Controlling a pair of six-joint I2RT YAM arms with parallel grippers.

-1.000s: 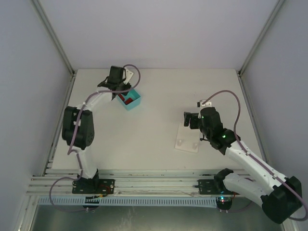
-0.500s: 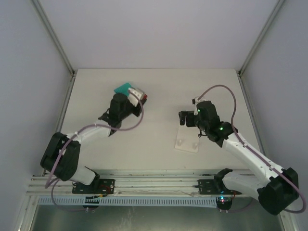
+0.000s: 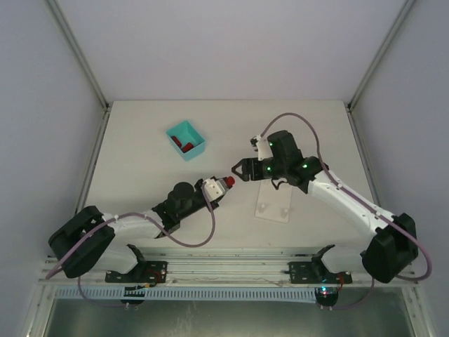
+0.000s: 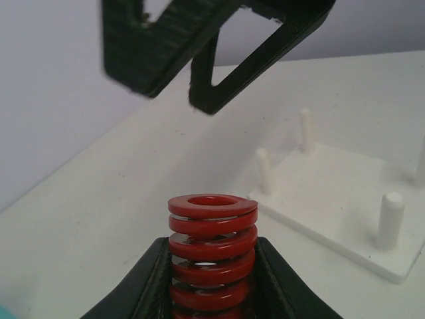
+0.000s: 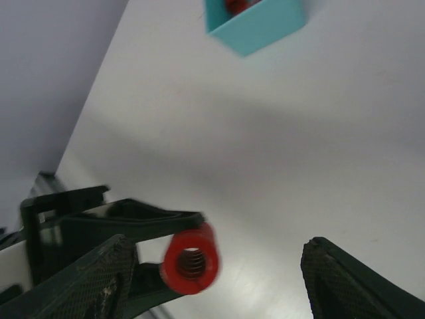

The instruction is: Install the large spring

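White tabletop (image 3: 231,126) between pale walls (image 3: 224,49); left claw (image 3: 222,187) pinches the red spring (image 4: 212,246), right claw (image 3: 242,170) spread apart.

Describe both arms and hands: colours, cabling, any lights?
Both arms, left arm and right arm, have white links and bulky black joint housings. A mauve cable loops along each to the wrist. Left hand and right hand have black, textured, wedge-shaped fingers. Green lights show on the right arm.

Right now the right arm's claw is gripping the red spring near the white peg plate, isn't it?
No, wrong arm: it is the left gripper that grips the red spring near the white peg plate, as the left wrist view shows.
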